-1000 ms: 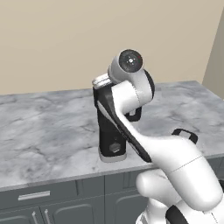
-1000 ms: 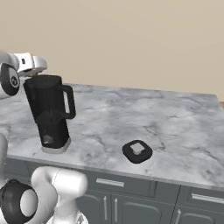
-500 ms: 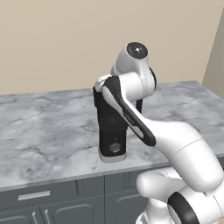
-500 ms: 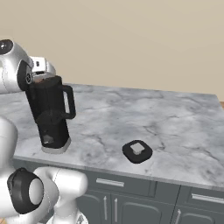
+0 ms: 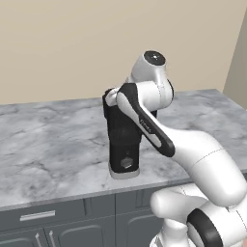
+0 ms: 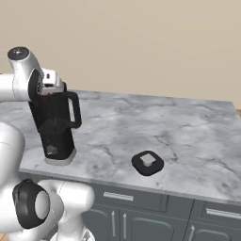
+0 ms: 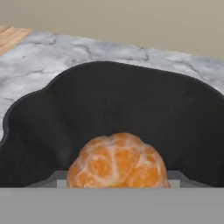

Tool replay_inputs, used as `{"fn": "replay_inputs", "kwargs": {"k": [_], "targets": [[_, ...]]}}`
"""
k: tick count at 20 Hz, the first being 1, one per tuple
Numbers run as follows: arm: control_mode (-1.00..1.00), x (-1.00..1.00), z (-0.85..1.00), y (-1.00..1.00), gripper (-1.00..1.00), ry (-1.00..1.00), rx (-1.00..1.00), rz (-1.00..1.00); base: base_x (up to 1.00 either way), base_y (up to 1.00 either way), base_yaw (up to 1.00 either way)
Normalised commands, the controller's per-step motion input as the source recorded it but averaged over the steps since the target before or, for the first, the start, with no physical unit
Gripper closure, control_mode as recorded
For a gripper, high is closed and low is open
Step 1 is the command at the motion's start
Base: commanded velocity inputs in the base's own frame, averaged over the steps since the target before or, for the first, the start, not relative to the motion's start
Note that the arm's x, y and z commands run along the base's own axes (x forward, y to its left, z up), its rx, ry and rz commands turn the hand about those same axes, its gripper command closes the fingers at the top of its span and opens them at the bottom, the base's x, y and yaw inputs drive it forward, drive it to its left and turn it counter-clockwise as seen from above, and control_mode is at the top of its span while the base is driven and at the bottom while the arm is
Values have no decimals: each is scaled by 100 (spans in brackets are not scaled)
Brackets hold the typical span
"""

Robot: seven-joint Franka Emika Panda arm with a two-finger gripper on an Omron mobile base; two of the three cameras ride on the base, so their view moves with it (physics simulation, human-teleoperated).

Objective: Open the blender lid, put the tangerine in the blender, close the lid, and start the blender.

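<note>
The black blender (image 5: 124, 140) stands near the counter's front edge with its jar open; its side handle (image 6: 74, 109) points right. The blender lid (image 6: 147, 163), black with a grey cap, lies flat on the counter to the right of the blender. My gripper (image 6: 56, 87) hangs at the jar's rim, shut on the tangerine (image 7: 117, 164). In the hand view the orange fruit sits close in front of the camera, with the jar's dark open mouth (image 7: 109, 100) right behind it. My own forearm covers the jar top in the left base view.
The grey marble counter (image 6: 188, 132) stretches wide to the right of the blender and ends at a right edge (image 6: 233, 141). Dark cabinet drawers (image 6: 141, 197) run below its front. A beige wall stands behind.
The arm has swung round and the hand has moved right and slightly down, from beside the jar's top to its open mouth, with the tangerine in it. Blender and lid stayed put.
</note>
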Motion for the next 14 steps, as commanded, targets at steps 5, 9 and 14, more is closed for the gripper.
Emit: {"fn": "replay_inputs", "kwargs": {"k": [5,9,14], "targets": [[-100,0,-54,3,-100,10,0,0,0,0,0],[-100,0,-7,-1,-100,0,0,0,0,0,0],[-100,0,13,-7,-100,0,0,0,0,0,0]]}}
